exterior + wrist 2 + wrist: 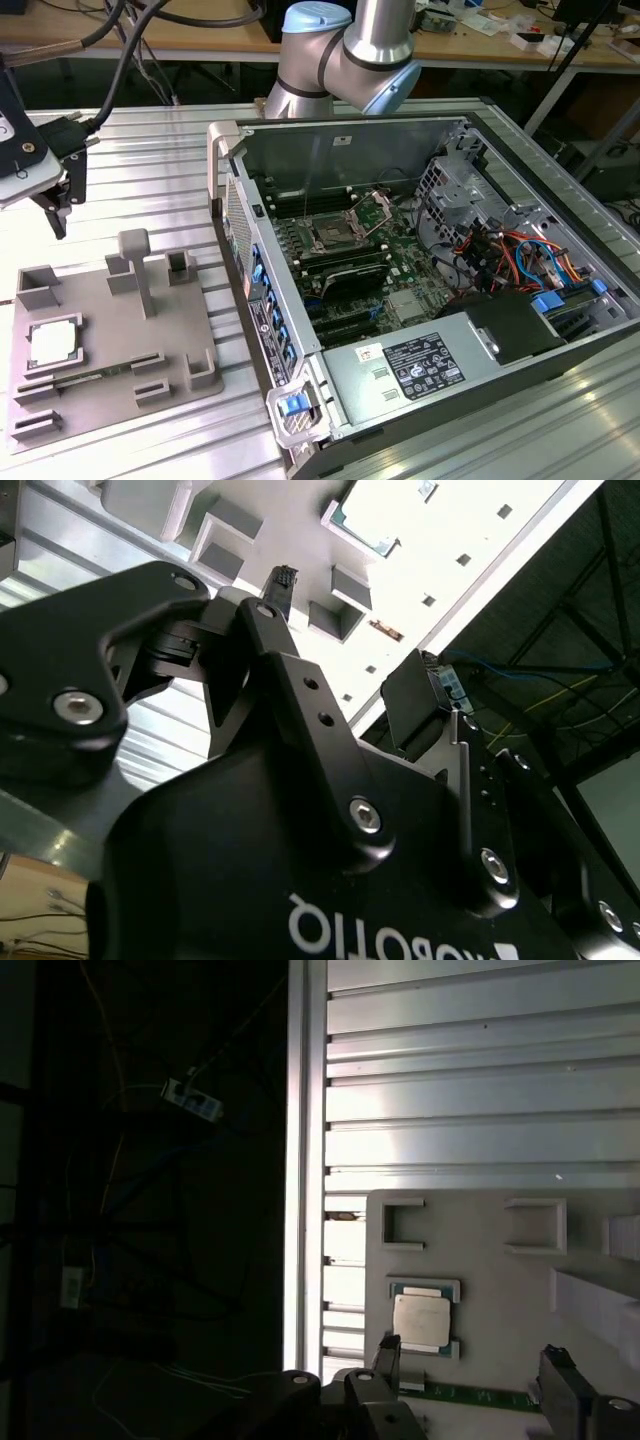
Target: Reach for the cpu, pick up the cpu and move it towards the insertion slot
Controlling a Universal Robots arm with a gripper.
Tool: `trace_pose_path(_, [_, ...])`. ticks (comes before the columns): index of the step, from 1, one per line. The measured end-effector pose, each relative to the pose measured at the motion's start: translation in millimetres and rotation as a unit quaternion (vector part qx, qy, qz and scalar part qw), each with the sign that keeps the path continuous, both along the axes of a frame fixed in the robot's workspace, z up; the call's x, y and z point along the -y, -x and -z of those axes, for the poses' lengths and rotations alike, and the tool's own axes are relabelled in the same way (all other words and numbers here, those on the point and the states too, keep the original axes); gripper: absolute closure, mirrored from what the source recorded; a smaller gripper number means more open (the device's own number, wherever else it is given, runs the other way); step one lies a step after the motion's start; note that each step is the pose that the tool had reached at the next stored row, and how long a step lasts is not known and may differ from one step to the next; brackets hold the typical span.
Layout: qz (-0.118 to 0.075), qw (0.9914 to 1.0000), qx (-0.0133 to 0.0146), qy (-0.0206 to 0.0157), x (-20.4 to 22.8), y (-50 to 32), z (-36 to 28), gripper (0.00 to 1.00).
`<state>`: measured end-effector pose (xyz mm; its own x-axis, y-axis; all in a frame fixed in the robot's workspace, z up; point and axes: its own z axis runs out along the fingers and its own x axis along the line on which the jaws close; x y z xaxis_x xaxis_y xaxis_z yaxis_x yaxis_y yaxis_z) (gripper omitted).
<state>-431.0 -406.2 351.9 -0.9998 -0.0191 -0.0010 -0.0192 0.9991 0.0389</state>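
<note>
At the exterior view's left, the gripper (pixel 62 200) hangs above the far end of the grey plastic tray (pixel 110 330), well clear of its surface. In the first wrist view its two fingers (pixel 388 1352) stand apart with nothing between them, so the hand is spread and empty.

The cpu (pixel 50 343) lies flat, silvery top up, in a square pocket on the tray's near left part, untouched. In the first wrist view it sits beyond the fingertips and closer to one finger than to the other, so the hand does not look centred over it.

The insertion slot (pixel 330 237) is on the motherboard (pixel 400 270) inside the open computer case (pixel 225 150), off to the exterior view's right and well apart from the tray; its metal frame seems to be raised, though that is hard to confirm.

By my reading the step in hand is the reach; neither the pick nor the carry has begun. Finishing the reach calls for bringing the chip midway between the spread fingers and squaring them to two opposite edges; it also calls for a descent that keeps clear of the pocket's raised corners and the tray's upright blocks, since the chip is thin and offers little edge to grip.
</note>
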Motion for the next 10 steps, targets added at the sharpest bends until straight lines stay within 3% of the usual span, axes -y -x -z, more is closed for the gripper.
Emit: trace_pose_path(10, [0.000,1.00000,0.0000,0.0000,0.0,0.0,5.6,0.37])
